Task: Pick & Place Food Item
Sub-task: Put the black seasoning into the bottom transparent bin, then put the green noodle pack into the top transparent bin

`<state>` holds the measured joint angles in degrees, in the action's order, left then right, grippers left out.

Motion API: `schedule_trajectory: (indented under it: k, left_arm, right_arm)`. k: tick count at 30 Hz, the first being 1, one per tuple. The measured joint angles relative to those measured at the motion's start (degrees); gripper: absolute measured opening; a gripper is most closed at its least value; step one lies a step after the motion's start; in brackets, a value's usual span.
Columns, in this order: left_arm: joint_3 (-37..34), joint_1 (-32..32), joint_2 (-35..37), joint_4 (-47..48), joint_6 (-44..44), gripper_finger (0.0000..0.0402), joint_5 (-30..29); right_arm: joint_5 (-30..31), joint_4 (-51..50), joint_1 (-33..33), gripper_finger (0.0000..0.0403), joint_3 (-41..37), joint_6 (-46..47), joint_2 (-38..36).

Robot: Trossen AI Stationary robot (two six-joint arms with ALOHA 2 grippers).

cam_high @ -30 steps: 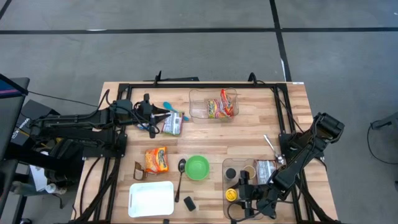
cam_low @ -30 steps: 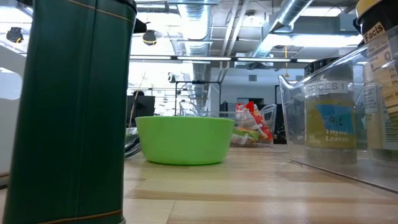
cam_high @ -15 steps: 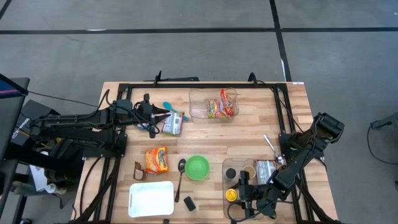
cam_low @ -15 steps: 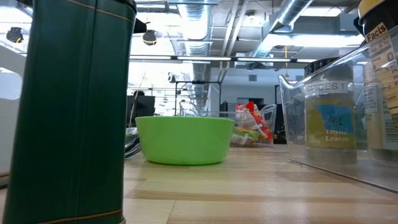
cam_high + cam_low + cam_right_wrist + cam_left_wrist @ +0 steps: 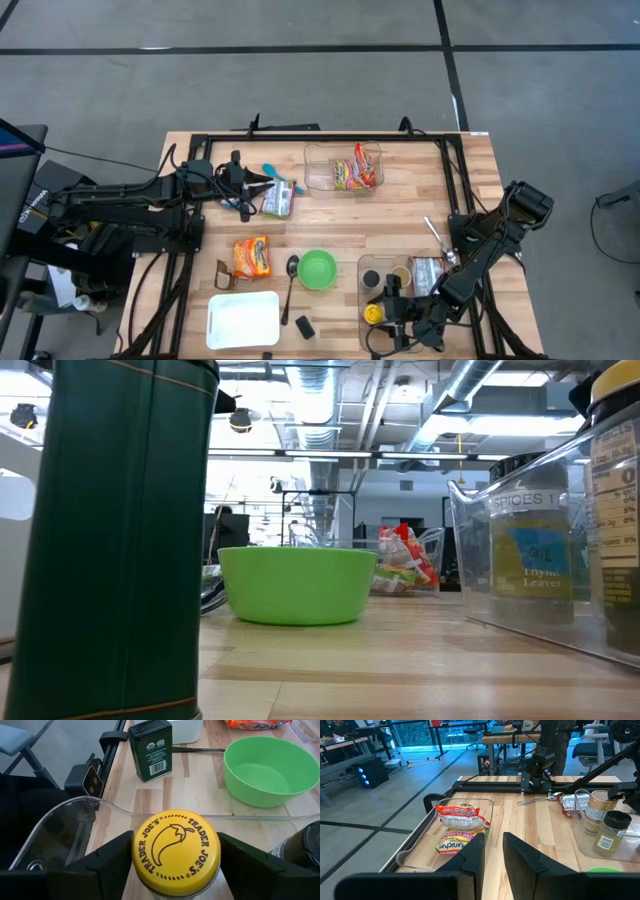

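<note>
My yellow-lid jar (image 5: 175,851) sank a bit in the low view vs. before, now in the clear bin (image 5: 65,827), right gripper (image 5: 176,865) jaws wide beside it, maybe touching, so pulling out could tip it.

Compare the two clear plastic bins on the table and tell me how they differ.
The clear plastic bin at the far edge holds flat ramen packets; the clear plastic bin at the near right holds upright spice jars, one with a yellow lid. The far bin stands free of both arms, while the right claw reaches into the near bin, a finger on each side of the yellow lid. Both are transparent, open-topped and rest on the wooden table.
</note>
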<state>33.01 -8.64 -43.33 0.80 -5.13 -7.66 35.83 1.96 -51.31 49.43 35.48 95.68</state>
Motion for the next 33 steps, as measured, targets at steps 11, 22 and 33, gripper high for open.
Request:
schedule_trajectory:
  k: [11, 22, 33]
  left_arm:
    - [-0.02, -0.02, 0.00, 0.00, 0.00, 0.0062, -0.02]
    - [-0.02, 0.00, 0.00, 0.00, 0.00, 0.0062, 0.00]
    - [0.00, 0.00, -0.02, -0.01, 0.01, 0.0062, -0.02]
  right_arm:
    - [-0.18, -1.57, -0.04, 0.0271, -0.02, 0.28, -1.70]
    - [0.43, -4.53, -0.04, 0.0272, -0.02, -3.07, -6.57]
    - [5.74, -4.77, 0.61, 0.0272, -0.02, -8.66, -13.75]
